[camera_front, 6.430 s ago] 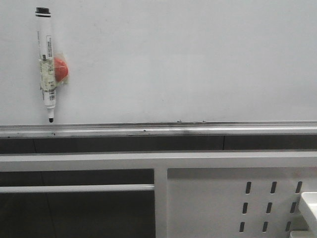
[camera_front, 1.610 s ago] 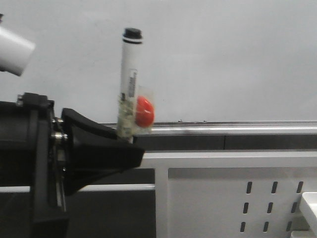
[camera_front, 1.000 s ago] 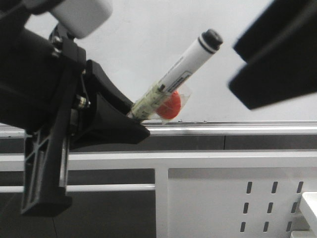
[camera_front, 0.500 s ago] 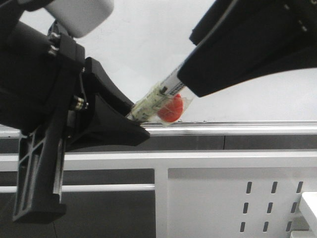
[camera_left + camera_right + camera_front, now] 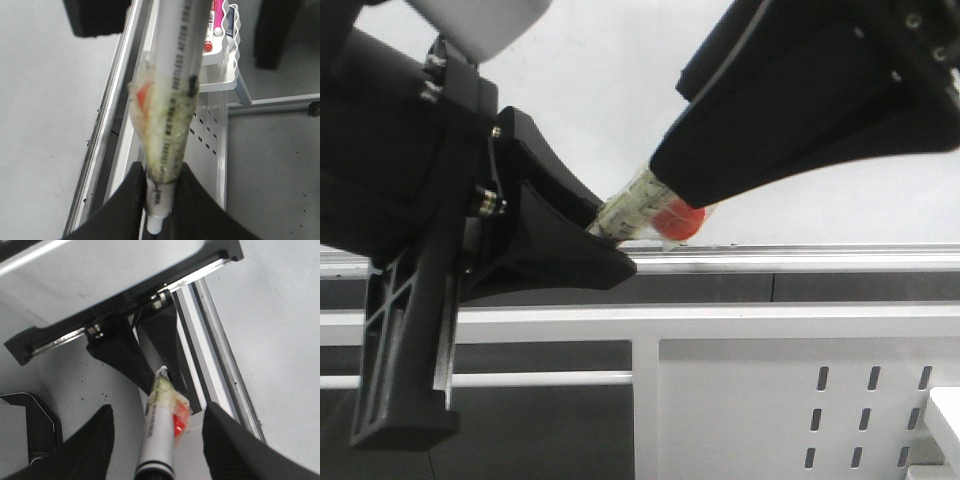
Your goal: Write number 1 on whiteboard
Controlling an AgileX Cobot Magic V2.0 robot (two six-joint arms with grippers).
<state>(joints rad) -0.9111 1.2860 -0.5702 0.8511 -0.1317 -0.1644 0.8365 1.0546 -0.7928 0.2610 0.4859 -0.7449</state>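
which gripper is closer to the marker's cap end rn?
Right. The right gripper sits open with a finger on either side of the marker at its cap end, not yet closed. The left gripper is shut on the opposite, tip end.

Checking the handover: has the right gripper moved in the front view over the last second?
Yes. The right gripper has come down and leftward against the whiteboard's ledge, now covering the upper end of the marker, whose other end the left gripper holds.

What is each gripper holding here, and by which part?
The left gripper is shut on the marker near its tip end, below the taped red piece. The right gripper is open astride the cap end, holding nothing.
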